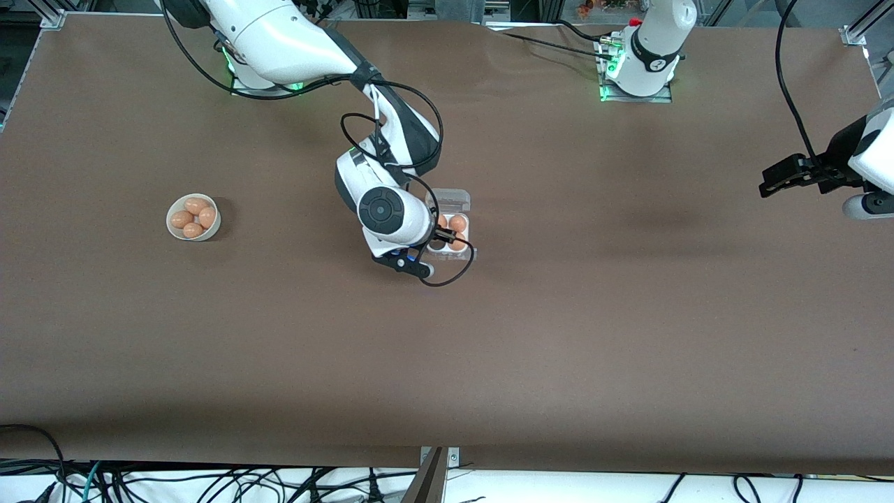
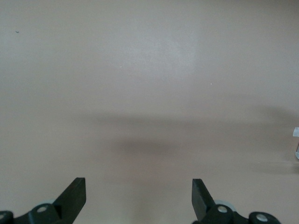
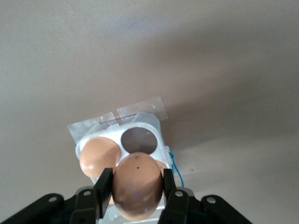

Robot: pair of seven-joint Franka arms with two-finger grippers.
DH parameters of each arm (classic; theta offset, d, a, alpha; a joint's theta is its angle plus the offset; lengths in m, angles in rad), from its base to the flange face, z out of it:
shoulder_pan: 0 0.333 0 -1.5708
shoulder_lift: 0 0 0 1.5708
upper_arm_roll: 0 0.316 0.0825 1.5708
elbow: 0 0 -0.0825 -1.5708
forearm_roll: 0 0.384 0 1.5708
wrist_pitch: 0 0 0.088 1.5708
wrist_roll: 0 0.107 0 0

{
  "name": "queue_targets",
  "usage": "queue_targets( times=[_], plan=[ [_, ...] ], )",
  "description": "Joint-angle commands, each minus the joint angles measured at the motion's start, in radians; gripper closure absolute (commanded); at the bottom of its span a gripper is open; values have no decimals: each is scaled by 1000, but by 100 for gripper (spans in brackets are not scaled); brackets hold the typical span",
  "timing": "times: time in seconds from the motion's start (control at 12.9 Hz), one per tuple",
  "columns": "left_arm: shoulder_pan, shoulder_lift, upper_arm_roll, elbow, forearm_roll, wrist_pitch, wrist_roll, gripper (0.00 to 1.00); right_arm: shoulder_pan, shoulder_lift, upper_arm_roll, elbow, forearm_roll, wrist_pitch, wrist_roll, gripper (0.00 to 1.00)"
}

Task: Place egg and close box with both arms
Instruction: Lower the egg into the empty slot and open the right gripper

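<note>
Front view shows the brown table (image 1: 559, 335) with both arms on it. The right arm (image 1: 300, 49) reaches from its base out to the middle of the table, and its tool (image 1: 438, 241) hangs over the box (image 1: 454, 202). The left arm (image 1: 869, 161) waits at its own end of the table, its tool (image 1: 768, 183) up in the air over bare table, well apart from everything else.

The box sits mid-table with its clear lid folded open on the side farther from the front camera. Three eggs show in its white tray beside the right tool. A white bowl (image 1: 174, 229) stands toward the right arm's end of the table, well apart from the box, with four brown eggs inside.

Right wrist view shows the right tool (image 3: 134, 186) clamped on the egg (image 3: 136, 184), one finger (image 3: 103, 189) pressed against each side of it. The egg hangs just above the box (image 3: 93, 128), where one cell holds an egg and the cell beside it is empty.

Left wrist view shows the left tool (image 2: 139, 198) with its fingers (image 2: 74, 193) spread wide, gripping nothing.
</note>
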Motion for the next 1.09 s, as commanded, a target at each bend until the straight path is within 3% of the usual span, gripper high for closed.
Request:
queue_targets(
  times=[0.0,0.85,0.93,1.01],
  plan=[
    [6,6,-3,26,11,-20,25,0,11,40,1,58,16,-5,19,83],
    [-3,8,-12,24,4,-20,10,1,30,83,-4,59,12,30,37,77],
    [-9,9,-12,24,4,-20,8,11,27,83,-5,59,12,30,34,63],
    [-13,9,-15,24,2,-20,7,13,22,81,-5,61,12,32,34,44]
  ],
)
